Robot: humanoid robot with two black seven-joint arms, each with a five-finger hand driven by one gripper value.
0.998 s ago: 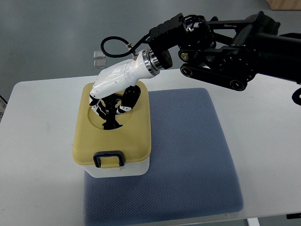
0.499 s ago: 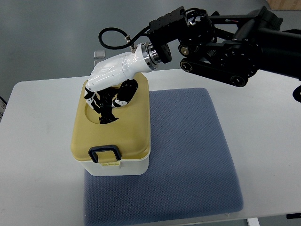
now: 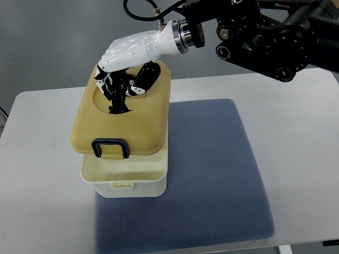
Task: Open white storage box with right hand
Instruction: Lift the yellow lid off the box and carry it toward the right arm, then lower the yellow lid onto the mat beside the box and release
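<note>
Top view: white-shelled right hand [image 3: 123,87] clenched in the recess of the mustard-yellow plastic lid [image 3: 123,121], lifted clear above the white storage box [image 3: 125,177] on the grey textured mat [image 3: 212,174], latch end nearest camera, desk [image 3: 42,159] beneath.

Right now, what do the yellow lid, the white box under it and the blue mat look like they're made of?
The yellow lid, gripped by the right hand, looks like moulded matte plastic: smooth, rounded edges, a soft sheen. The white box seems similar plastic, slightly glossier. The blue mat looks like woven fabric or foam, judging by its fine dotted texture, though I can't tell which.
</note>
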